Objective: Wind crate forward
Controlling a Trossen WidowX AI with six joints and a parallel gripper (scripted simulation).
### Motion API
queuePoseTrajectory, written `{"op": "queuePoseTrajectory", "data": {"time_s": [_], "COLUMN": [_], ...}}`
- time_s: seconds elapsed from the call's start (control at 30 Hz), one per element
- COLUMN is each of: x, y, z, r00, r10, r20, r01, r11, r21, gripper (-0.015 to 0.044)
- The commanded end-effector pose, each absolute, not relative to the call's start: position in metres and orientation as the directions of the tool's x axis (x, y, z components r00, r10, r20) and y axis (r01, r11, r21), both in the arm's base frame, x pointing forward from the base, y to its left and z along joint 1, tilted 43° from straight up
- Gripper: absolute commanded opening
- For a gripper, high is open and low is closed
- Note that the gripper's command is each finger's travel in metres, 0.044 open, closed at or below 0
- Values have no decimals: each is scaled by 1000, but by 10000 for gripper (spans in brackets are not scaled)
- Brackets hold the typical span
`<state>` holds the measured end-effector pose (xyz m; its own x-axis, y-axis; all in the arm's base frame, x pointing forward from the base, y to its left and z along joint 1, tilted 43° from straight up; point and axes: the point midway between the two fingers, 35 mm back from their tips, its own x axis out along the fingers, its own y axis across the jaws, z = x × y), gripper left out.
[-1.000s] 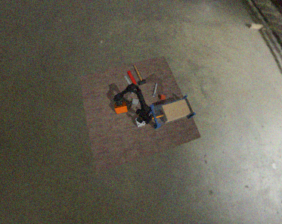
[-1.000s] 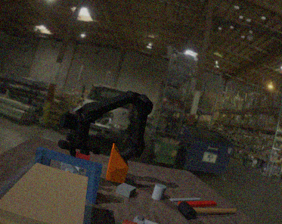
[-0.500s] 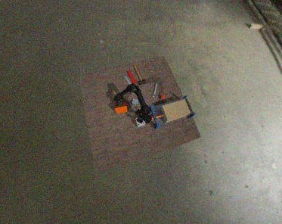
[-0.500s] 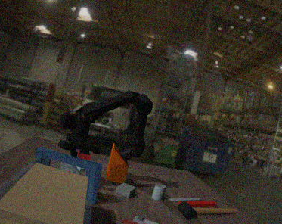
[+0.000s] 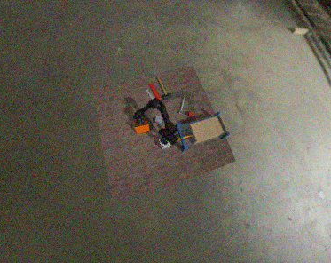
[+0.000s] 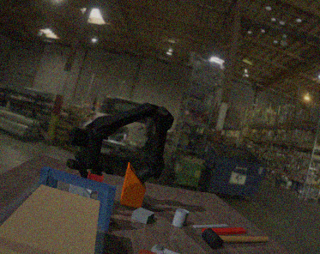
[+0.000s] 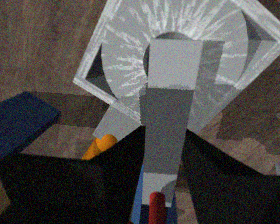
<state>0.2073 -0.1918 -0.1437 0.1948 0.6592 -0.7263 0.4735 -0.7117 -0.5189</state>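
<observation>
My gripper [image 5: 168,138] [image 7: 162,132] is shut on the winch handle [image 7: 173,65], a grey bar with a red knob at its near end. The bar's far end lies over the dark round hole of the winch [image 7: 125,50] [image 5: 164,144], and its shadow falls beside it. The key is hidden under the bar, so whether it sits in the hole cannot be told. A tan block [image 5: 208,128] [image 6: 46,214], apparently the crate, looks flat inside the blue-framed rack [image 5: 180,130] [image 6: 106,206], set back from the frame at the winch end. An orange strap [image 5: 185,137] shows there; its orange end [image 7: 107,141] is near the winch.
An orange wedge-like block [image 5: 142,128] [image 6: 133,190] stands near the arm. A grey block [image 6: 142,215] [image 5: 158,119] and a pale cylinder [image 6: 180,218] are on the bench. A hammer [image 6: 212,238] [image 5: 167,95] and a red bar [image 5: 154,91] [image 6: 231,231] lie on the side away from the winch.
</observation>
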Motion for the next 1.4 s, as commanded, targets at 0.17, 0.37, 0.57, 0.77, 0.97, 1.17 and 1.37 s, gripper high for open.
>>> {"op": "queuePoseTrajectory", "data": {"time_s": [0.17,0.37,0.57,0.77,0.97,1.17,1.37], "x": [208,209,210,210,210,209,209], "y": [-190,-191,-191,-192,-192,-190,-190], "z": [-147,-148,-148,-148,-148,-147,-147], "r00": [184,185,185,185,185,184,184], "r10": [657,655,654,654,654,656,656], "r20": [-731,-733,-733,-734,-733,-732,-732], "r01": [467,433,426,423,428,462,457], "r11": [-713,-724,-726,-727,-725,-715,-716], "r21": [-523,-537,-540,-541,-539,-525,-527], "gripper": [0,0,0,0,0,0,0]}}
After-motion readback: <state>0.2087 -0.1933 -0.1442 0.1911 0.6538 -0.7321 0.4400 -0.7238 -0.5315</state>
